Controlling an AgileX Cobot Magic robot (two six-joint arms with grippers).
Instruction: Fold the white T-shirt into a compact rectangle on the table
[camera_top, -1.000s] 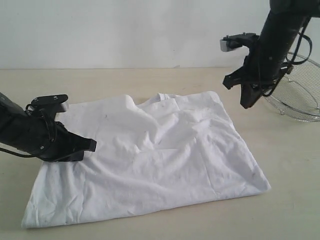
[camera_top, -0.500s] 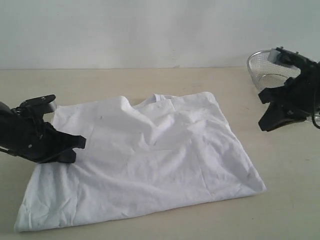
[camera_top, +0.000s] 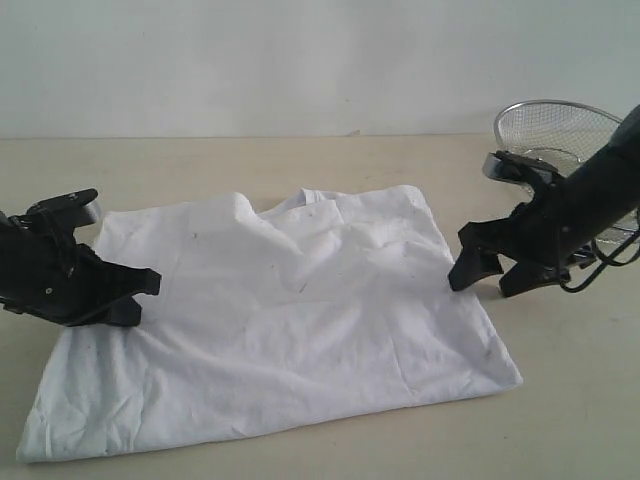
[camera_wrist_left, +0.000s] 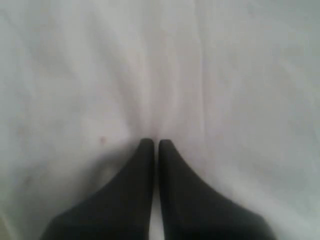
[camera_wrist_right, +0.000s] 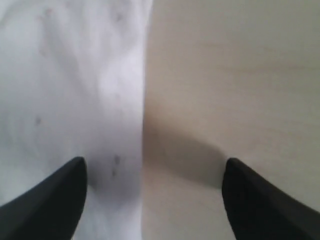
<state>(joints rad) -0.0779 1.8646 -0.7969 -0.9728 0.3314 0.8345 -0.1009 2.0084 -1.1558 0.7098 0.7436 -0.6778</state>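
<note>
**Spread Out and Pinched**

Your white T-shirt (camera_top: 300, 320) lay spread flat on the middle of the table (camera_top: 300, 160), toward its near edge. Your left gripper (camera_top: 145, 297) was squeezed together on the shirt's left side. Your right gripper (camera_top: 486, 280) stood wide apart, low over the shirt's right edge, holding nothing.

The white T-shirt (camera_top: 290, 320) is being seen as soft, matt, wrinkled cloth. The table (camera_top: 300, 165) is being shown as a smooth, matt, pale beige surface. The wire-mesh basket (camera_top: 545, 130) is being seen as shiny silver metal. The left gripper (camera_top: 142, 298) and right gripper (camera_top: 487, 283) are being shown in matt black.
</note>
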